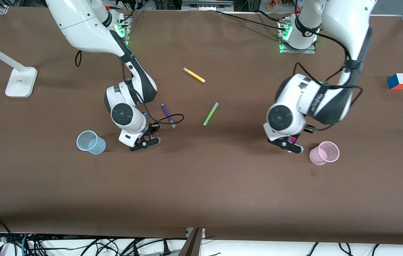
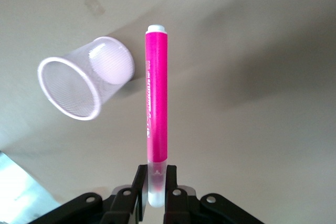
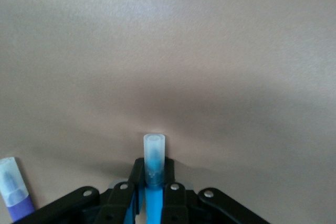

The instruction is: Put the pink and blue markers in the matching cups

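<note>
left end effector (image 2: 153, 190) clamped on the pink marker (image 2: 156, 103) over the bench, pink cup (image 1: 324, 153) at its 3 o'clock in the front view — right end effector (image 3: 151, 187) clamped on the blue marker (image 3: 154, 182), blue cup (image 1: 91, 142) at 9 o'clock.

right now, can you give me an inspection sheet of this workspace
surface: brown table, no spills seen
job's things: pink marker held sideways beside the pink cup; blue marker held near the blue cup; both cups upright
clutter: purple pen, green pen, yellow pen, puzzle cube
grippers: left gripper shut on the pink marker's pale end; right gripper shut on the blue marker just below its cap
cables: black cable loops from the right wrist over the purple pen
surroundings: white lamp base at the right arm's end; loose cables under the table's near edge
</note>
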### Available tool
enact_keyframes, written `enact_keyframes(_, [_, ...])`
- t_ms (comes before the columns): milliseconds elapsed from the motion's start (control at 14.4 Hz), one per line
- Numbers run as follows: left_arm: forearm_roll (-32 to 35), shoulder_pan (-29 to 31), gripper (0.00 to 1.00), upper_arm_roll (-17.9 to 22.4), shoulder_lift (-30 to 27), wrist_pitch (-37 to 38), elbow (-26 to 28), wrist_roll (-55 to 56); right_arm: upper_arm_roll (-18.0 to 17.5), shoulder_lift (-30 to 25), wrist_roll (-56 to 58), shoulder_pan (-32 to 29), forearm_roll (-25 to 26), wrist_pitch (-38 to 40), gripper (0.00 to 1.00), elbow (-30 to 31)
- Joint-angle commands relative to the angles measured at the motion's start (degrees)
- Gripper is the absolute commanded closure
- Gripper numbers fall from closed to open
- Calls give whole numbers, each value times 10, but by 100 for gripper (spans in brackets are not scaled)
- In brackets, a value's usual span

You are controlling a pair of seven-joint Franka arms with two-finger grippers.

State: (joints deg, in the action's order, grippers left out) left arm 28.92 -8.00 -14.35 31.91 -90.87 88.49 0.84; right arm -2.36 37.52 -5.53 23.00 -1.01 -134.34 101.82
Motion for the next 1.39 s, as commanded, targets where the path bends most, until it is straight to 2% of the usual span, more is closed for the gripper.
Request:
enact_keyframes(0, [14, 71, 94, -4, -8, 10, -15, -144, 6, -40, 12, 0, 4, 2, 95, 0])
enact_keyframes(139, [51, 102, 93, -4, -5, 9, -29, -215, 6, -74, 39, 0, 4, 4, 95, -1])
enact_keyframes(277, [127, 104, 92, -4, 0, 8, -32, -269, 16, -100, 90, -2, 4, 25, 94, -2])
enact_keyframes(416, [171, 104, 88, -4, 10, 8, -31, -282, 26, -125, 165, -2, 1, 54, 94, -2])
enact_keyframes(762, [176, 103, 82, -4, 41, 10, -23, -282, 68, -178, 367, -4, -12, 132, 94, -7])
enact_keyframes(901, [176, 103, 75, -4, 46, 9, -23, -282, 93, -188, 456, -8, -62, 163, 94, -11])
enact_keyframes(970, [176, 101, 64, -4, 46, 10, -23, -281, 113, -190, 514, -8, -91, 174, 94, -13])
enact_keyframes(1040, [174, 99, 11, -4, 46, 10, -23, -275, 130, -190, 572, -8, -123, 180, 94, -13])
enact_keyframes(1109, [175, 99, 0, -4, 45, 10, -23, -278, 146, -190, 632, -9, -156, 187, 93, -13])
enact_keyframes(1317, [174, 97, 0, -4, 44, 10, -24, -276, 186, -187, 793, -17, -252, 219, 93, -13])
